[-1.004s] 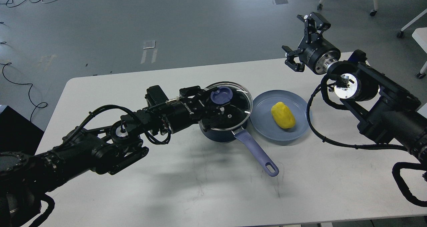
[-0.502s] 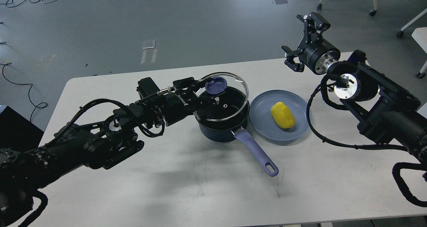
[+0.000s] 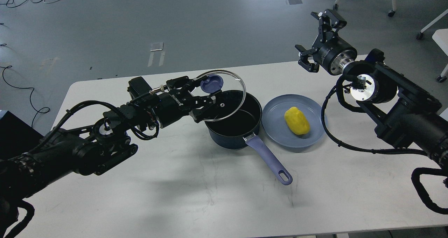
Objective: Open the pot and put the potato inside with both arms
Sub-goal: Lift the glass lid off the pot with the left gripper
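A dark blue pot [image 3: 234, 126] with a purple handle [image 3: 269, 159] stands open in the middle of the white table [image 3: 210, 196]. My left gripper [image 3: 204, 92] is shut on the purple knob of the glass lid [image 3: 227, 101] and holds the lid tilted, up and to the left of the pot's rim. A yellow potato [image 3: 296, 120] lies on a blue plate [image 3: 276, 113] just right of the pot. My right gripper [image 3: 316, 38] is open and empty, high above the table's far right edge, well apart from the potato.
The pot's handle points toward the table's front right. Chair legs and castors [image 3: 390, 12] stand on the floor behind the right arm. Cables [image 3: 21, 91] lie on the floor at the left.
My left gripper has lifted the lid off the pot and carried it up and to the left. The right gripper has shifted slightly upward. Potato and pot have not moved.
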You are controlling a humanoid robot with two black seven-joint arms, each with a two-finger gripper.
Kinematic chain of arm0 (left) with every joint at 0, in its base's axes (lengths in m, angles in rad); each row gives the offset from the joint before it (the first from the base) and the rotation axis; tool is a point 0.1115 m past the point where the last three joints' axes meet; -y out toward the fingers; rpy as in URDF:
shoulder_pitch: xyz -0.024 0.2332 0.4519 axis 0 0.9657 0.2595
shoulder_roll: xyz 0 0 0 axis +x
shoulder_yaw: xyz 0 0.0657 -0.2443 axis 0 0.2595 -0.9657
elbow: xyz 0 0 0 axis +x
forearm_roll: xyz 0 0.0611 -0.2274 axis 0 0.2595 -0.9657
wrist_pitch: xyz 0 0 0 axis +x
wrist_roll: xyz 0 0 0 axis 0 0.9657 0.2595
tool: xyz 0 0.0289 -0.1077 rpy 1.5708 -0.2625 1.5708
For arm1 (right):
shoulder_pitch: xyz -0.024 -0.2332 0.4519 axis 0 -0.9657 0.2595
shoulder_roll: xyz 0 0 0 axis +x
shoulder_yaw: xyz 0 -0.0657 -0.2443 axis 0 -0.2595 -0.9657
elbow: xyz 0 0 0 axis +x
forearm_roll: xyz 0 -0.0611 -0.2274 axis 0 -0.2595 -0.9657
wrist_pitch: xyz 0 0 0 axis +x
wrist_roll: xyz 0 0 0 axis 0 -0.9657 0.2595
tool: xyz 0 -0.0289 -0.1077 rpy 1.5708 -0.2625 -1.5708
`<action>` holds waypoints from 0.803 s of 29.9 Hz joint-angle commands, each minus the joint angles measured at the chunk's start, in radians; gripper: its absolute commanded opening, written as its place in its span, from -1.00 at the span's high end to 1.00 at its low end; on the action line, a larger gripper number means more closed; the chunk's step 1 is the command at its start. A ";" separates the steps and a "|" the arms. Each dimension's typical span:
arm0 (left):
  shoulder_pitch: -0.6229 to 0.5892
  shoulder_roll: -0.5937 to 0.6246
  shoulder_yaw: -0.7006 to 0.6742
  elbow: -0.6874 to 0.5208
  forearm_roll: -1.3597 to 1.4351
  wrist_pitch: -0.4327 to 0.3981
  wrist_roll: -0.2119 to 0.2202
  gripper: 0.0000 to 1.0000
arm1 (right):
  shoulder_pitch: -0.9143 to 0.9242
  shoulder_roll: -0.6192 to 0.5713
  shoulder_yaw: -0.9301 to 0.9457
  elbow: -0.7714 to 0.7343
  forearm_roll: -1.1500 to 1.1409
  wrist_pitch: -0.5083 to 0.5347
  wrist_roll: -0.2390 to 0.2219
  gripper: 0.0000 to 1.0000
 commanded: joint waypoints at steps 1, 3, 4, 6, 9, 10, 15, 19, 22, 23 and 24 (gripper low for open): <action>0.003 0.038 0.000 -0.024 -0.019 0.000 0.000 0.11 | 0.000 0.000 0.002 0.000 0.000 0.000 0.000 -1.00; 0.004 0.075 0.000 -0.045 -0.032 0.000 0.000 0.11 | 0.000 -0.002 0.002 0.002 0.000 0.000 0.000 -1.00; 0.007 0.097 0.000 -0.059 -0.035 0.000 0.000 0.11 | 0.000 -0.009 0.002 0.002 0.000 0.000 0.000 -1.00; 0.010 0.127 0.000 -0.082 -0.035 0.000 0.000 0.11 | 0.000 -0.014 0.002 0.002 0.000 0.001 0.000 -1.00; 0.015 0.166 0.000 -0.114 -0.035 0.000 0.000 0.11 | -0.002 -0.016 0.002 0.002 0.000 0.000 -0.002 -1.00; 0.016 0.177 0.000 -0.122 -0.035 0.000 0.000 0.11 | -0.002 -0.016 0.002 0.002 0.000 0.001 0.000 -1.00; 0.044 0.221 0.000 -0.128 -0.037 0.000 0.000 0.11 | -0.003 -0.014 0.002 0.000 0.000 0.000 0.000 -1.00; 0.055 0.262 0.000 -0.127 -0.055 0.000 0.000 0.11 | -0.006 -0.014 0.002 0.000 0.000 0.001 0.000 -1.00; 0.058 0.266 0.000 -0.127 -0.065 0.000 0.000 0.11 | -0.008 -0.014 0.002 0.000 0.000 0.001 0.000 -1.00; 0.058 0.269 0.000 -0.127 -0.068 0.000 0.000 0.10 | -0.009 -0.013 0.000 0.000 0.000 0.001 0.000 -1.00; 0.062 0.275 0.000 -0.127 -0.069 0.000 0.000 0.10 | -0.009 -0.013 0.000 0.000 0.000 0.001 0.000 -1.00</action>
